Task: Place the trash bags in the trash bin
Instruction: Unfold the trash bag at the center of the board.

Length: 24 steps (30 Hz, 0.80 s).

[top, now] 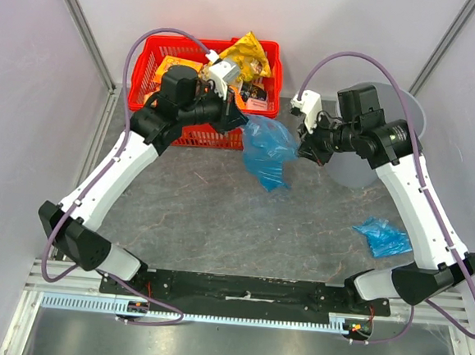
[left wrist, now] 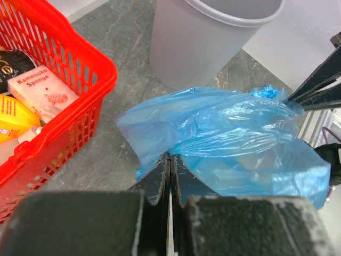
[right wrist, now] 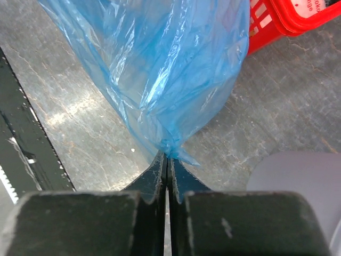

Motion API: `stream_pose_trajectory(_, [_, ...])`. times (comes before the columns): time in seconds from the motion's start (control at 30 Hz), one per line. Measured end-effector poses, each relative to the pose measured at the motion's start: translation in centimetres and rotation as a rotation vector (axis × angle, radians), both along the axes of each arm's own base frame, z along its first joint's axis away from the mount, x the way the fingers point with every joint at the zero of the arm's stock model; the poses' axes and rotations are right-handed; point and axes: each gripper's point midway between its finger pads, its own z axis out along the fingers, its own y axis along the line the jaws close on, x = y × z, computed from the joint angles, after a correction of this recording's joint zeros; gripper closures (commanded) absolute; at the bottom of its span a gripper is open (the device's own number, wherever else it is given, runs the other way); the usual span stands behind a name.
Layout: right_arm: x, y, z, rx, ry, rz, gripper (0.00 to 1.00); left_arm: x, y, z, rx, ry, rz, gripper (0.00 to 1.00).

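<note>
A blue trash bag [top: 267, 151] hangs above the table between both arms. My left gripper [top: 235, 121] is shut on its left edge; the left wrist view shows the film [left wrist: 224, 138] pinched at the closed tips [left wrist: 170, 157]. My right gripper [top: 307, 148] is shut on its right edge; the right wrist view shows the bag [right wrist: 154, 64] pinched at the tips [right wrist: 166, 156]. A second, crumpled blue trash bag [top: 383, 237] lies on the table at the right. The grey trash bin [top: 361, 175] stands at the back right, mostly behind my right arm, and shows in the left wrist view [left wrist: 208, 42].
A red mesh basket [top: 264, 52] at the back left holds a yellow snack packet [top: 249, 55], a sponge box [left wrist: 42, 90] and other items. Grey walls and metal posts close in the sides. A black base plate [top: 245, 289] runs along the near edge.
</note>
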Motion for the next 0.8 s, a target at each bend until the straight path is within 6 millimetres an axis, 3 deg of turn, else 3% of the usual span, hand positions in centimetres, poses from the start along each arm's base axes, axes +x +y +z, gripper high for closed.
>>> stream_pose_trajectory(0.4, [0.7,-1.3,-0.7,-0.052,-0.012,-0.061,1.00,0.4,2.1,0.1,0.041,-0.064,0.069,0.98])
stream_pose_trajectory(0.8, [1.3,-3.3,0.1,-0.081,-0.059,-0.137,1.00,2.1,7.8,2.6,0.056,-0.165,0.206,0.98])
